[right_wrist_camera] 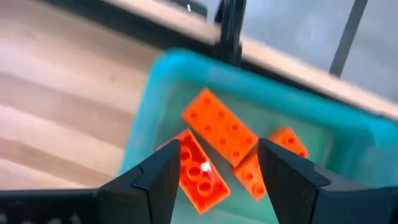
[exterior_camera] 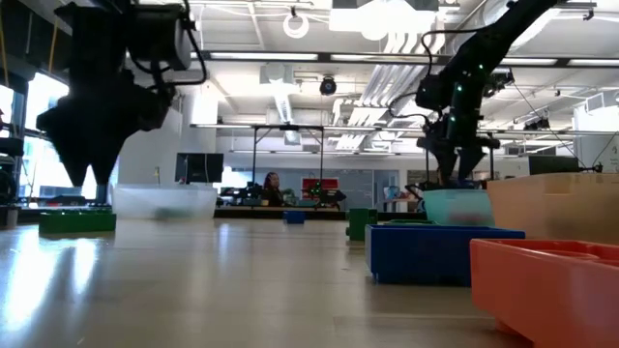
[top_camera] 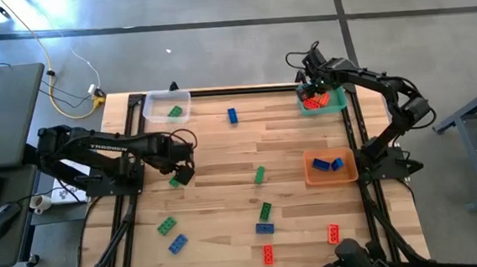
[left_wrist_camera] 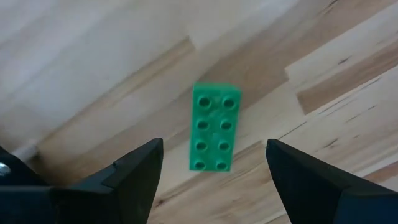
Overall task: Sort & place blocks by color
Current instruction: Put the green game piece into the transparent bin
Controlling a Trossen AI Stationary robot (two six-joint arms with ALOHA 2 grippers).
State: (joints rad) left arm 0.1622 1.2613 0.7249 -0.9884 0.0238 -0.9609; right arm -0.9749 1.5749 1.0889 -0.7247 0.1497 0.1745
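A: Progress? Partway, I'd say. The worktop has the clear tray upper left with one green block, teal tray upper right with red blocks, orange tray right of centre with blue ones.

B: Left to do?

A: About ten loose blocks, mostly lower centre.

B: Arms?

A: Left gripper hovers over a loose green block left of centre, jaws open, empty. Right gripper hangs over the teal tray, jaws apart, holding nothing.

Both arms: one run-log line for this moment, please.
left gripper open over green block | right gripper open above teal tray, red blocks inside
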